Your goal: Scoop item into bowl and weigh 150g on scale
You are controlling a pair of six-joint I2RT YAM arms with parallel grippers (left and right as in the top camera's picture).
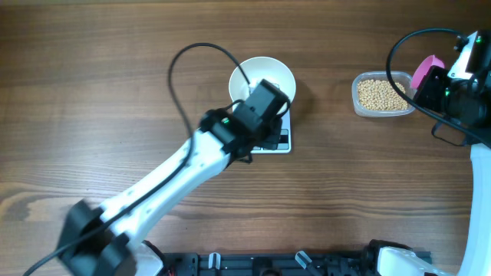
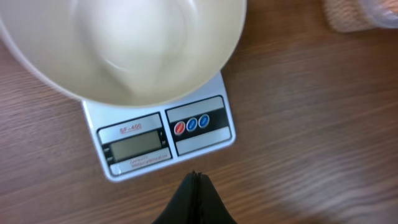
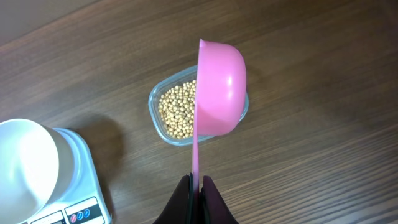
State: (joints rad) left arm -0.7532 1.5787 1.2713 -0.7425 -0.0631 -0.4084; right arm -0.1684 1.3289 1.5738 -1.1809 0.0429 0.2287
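Note:
The empty white bowl (image 2: 137, 43) sits on the white scale (image 2: 161, 140), whose grey display shows no digits I can read. My left gripper (image 2: 196, 177) is shut and empty, hovering just in front of the scale's button panel. In the overhead view the left arm covers part of the bowl (image 1: 257, 70) and scale (image 1: 282, 144). The tan beans (image 3: 177, 112) lie in a clear container (image 3: 155, 106). My right gripper (image 3: 196, 179) is shut on the handle of a pink scoop (image 3: 221, 87), held on edge above the container's right part. No beans show in the scoop.
The bean container (image 1: 381, 94) stands on the wooden table right of the scale, near the right arm (image 1: 460, 84). A black cable (image 1: 184, 69) loops from the left arm beside the bowl. A dark rail runs along the table's front edge (image 1: 268, 264).

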